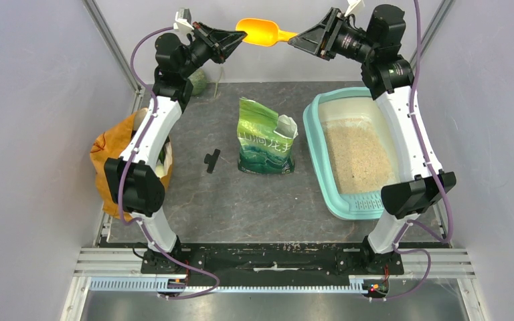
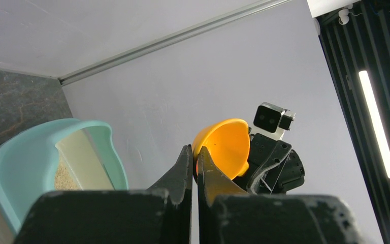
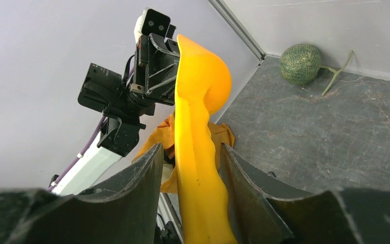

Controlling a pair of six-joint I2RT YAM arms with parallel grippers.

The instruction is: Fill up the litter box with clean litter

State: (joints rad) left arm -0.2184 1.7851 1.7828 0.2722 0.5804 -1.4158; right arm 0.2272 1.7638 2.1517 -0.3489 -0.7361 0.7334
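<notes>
An orange scoop (image 1: 261,31) hangs aloft, green melon (image 3: 297,63) sits at the far back, orange sack (image 1: 107,157) slumps left.

My gripper (image 2: 194,153) is clamped tight, its two black fingers (image 2: 183,170) pinching the rim of the orange scoop (image 2: 226,145). Just behind the scoop sits the right arm's black wrist (image 2: 284,173), topped by a small white-cased camera (image 2: 269,117). Low on my left is a rounded corner of the light-teal litter box (image 2: 10,170) with a patch of pale beige clean litter (image 2: 62,174) inside and a wedge of dark marbled bench (image 2: 10,99) above it, while grey wall (image 2: 183,96), a metal frame rail (image 2: 172,38) and, far right, a black slatted panel (image 2: 345,101) with a bright light strip (image 2: 378,122) fill the rest.
</notes>
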